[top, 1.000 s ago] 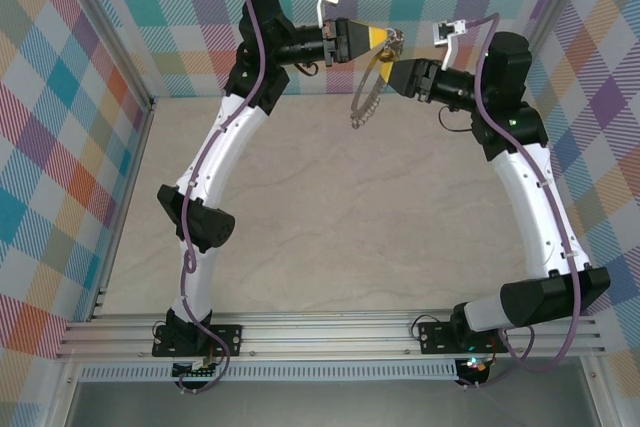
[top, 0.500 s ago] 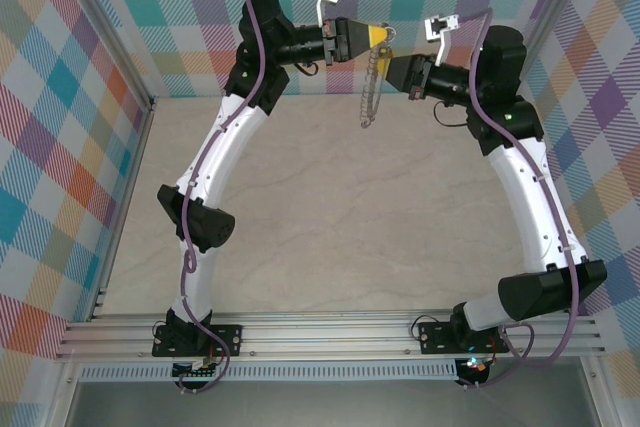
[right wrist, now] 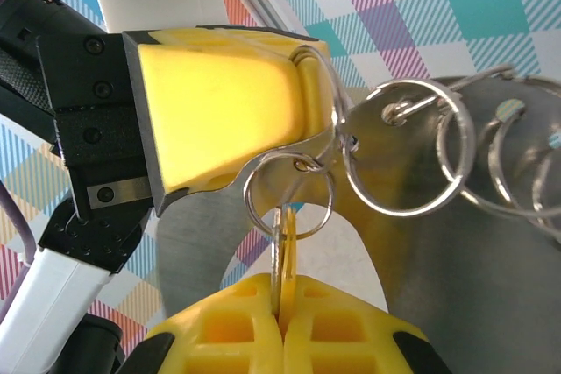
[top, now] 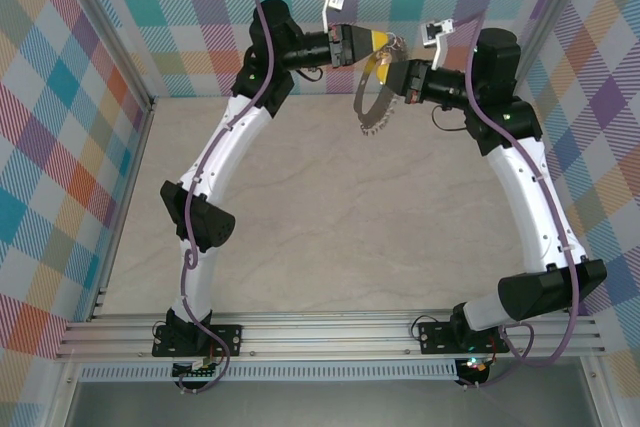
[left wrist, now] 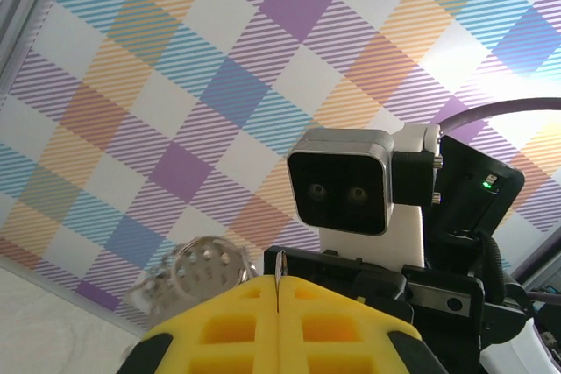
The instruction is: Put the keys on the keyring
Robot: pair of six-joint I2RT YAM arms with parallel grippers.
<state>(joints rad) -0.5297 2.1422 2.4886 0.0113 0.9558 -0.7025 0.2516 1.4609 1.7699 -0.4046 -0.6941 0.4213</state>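
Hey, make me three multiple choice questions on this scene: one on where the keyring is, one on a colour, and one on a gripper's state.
1. Where is the keyring? A lying on the table; B hanging from the left gripper; C draped over the right arm's base.
2. What colour are the grippers' fingers? A yellow; B blue; C red.
3. The right gripper is: A wide open; B shut on the key; C shut on a cable.
Answers: B, it dangles in the air below the left gripper; A, both pairs are yellow; B, its fingers pinch the key.
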